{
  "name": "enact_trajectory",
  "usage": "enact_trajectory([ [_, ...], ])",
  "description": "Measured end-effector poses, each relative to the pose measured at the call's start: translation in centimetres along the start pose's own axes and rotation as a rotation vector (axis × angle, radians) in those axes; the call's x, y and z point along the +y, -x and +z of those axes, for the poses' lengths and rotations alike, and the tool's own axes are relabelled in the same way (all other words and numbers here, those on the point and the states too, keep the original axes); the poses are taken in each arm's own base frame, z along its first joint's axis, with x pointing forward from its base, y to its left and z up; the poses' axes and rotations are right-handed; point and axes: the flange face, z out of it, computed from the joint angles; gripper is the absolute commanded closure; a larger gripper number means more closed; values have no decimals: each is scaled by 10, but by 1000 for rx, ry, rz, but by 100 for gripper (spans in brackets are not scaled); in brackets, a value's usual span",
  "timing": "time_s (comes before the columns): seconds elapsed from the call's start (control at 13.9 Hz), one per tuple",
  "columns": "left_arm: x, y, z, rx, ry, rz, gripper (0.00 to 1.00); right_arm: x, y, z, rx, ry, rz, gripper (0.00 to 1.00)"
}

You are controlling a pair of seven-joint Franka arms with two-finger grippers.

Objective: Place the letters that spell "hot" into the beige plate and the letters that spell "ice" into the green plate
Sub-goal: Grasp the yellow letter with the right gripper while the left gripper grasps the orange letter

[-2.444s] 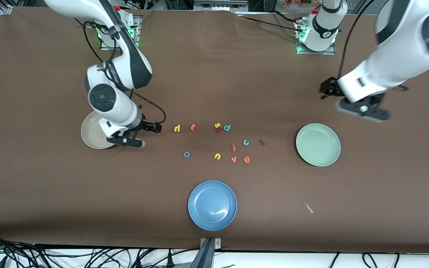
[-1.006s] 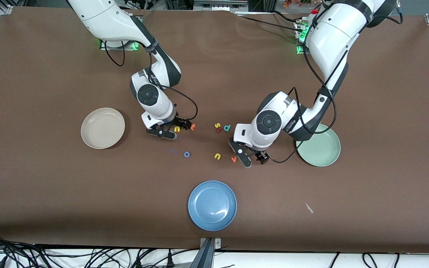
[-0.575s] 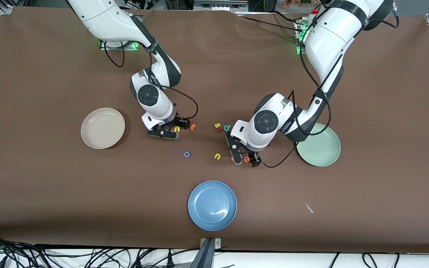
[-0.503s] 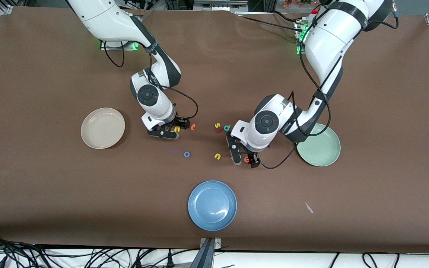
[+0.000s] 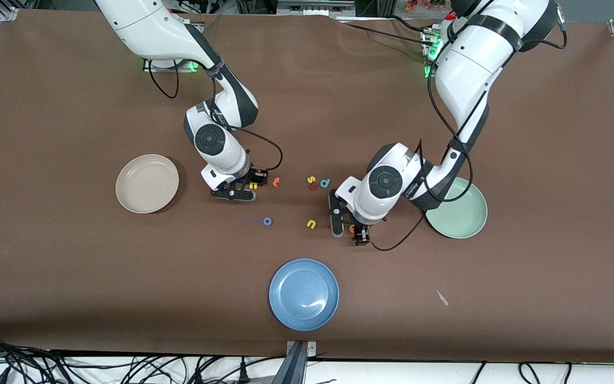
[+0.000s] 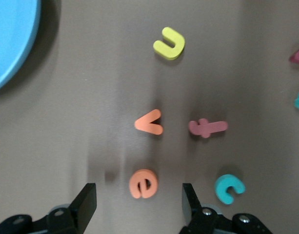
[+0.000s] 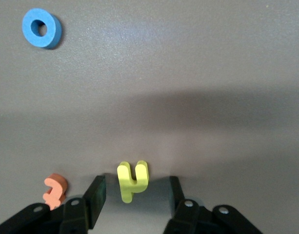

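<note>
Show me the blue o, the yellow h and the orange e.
blue o (image 7: pixel 41 28), right wrist view, on the ring's body.
yellow h (image 7: pixel 131 180), right wrist view, on its stem.
orange e (image 6: pixel 143 183), left wrist view, on its middle.

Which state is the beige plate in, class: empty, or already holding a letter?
Empty. The beige plate shows only its bare cream inside; the yellow "h" lies on the table between the right gripper fingers.

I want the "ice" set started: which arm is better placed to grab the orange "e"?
Left. The left claw is down with the orange "e" between its open fingers; the right claw straddles the yellow "h".
</note>
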Motion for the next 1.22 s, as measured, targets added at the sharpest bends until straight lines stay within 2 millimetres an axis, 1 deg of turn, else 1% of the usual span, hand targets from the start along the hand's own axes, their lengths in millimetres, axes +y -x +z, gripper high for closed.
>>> enact_trajectory([
  [0.07,-3,0,2,2,-2,6,24,0,0,0,0,4,-4,50],
  [0.14,-4,0,5,4,-2,9,34,1,-1,0,-1,6,-4,53],
  [0.22,-4,0,8,4,1,10,35,1,-1,0,-2,7,-5,57],
  [0.29,-3,0,12,1,3,16,35,1,-1,0,-3,9,-5,61],
  [0.36,-3,1,15,-4,2,27,35,1,-2,0,-3,11,-8,67],
  [0.43,-3,1,17,-11,0,35,35,1,-2,-1,-1,13,-12,70],
  [0.5,-2,1,20,-15,1,38,35,1,-2,0,-2,14,-13,78],
  [0.58,-2,2,22,-16,3,40,35,1,-3,0,-1,15,-15,88],
  [0.65,-2,1,22,-15,3,41,39,-1,-4,-5,3,12,-17,98],
  [0.72,-2,1,22,-14,1,42,52,-2,-4,-4,3,11,-18,100],
  [0.79,-2,0,22,-14,1,43,72,-2,-5,-2,2,11,-18,100],
  [0.86,-2,0,22,-14,1,45,89,-3,-5,-2,0,12,-18,100],
  [0.93,-1,-2,21,-13,1,48,96,-3,-6,-3,-8,17,-18,100],
  [1.01,0,-4,21,-12,1,52,100,-4,-8,-4,-28,31,-17,100],
  [1.08,0,-7,18,-11,-5,58,100,-3,-15,-10,-53,54,-15,100],
  [1.22,0,-9,16,-10,-11,60,100,4,-37,-37,-86,104,-32,100],
])
